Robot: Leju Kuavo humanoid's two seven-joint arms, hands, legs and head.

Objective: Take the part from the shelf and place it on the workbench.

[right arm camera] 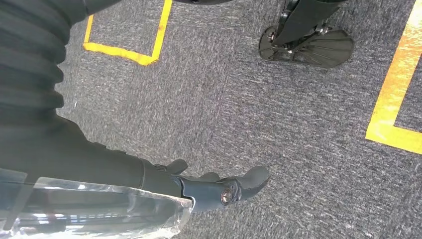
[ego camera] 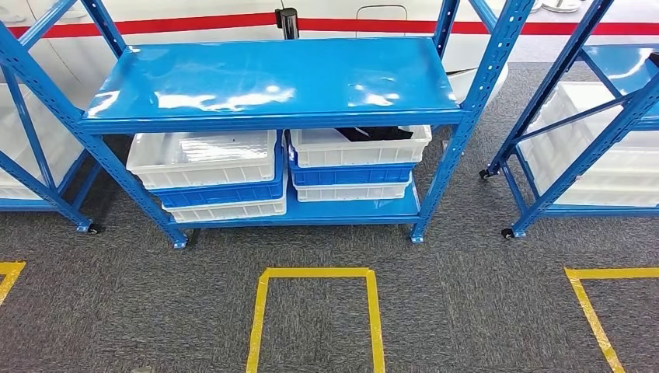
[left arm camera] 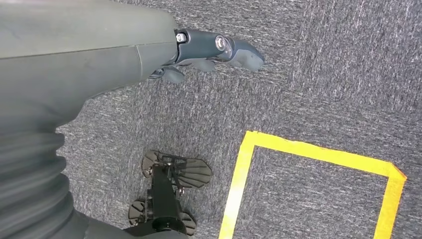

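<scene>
Ahead, a dark part (ego camera: 374,133) is seen lying in the top white bin (ego camera: 360,148) of the right-hand stack on the blue shelf's (ego camera: 272,81) lower level, well apart from both hands. From the head camera the rack, its stacked white and blue bins and a yellow floor marking (ego camera: 317,273) are shown. At the wrists, the left hand (left arm camera: 214,52) and the right hand (right arm camera: 219,186) are seen hanging over grey carpet, fingers loosely extended and slightly apart, with nothing held. Yellow tape is seen on the floor beside each.
</scene>
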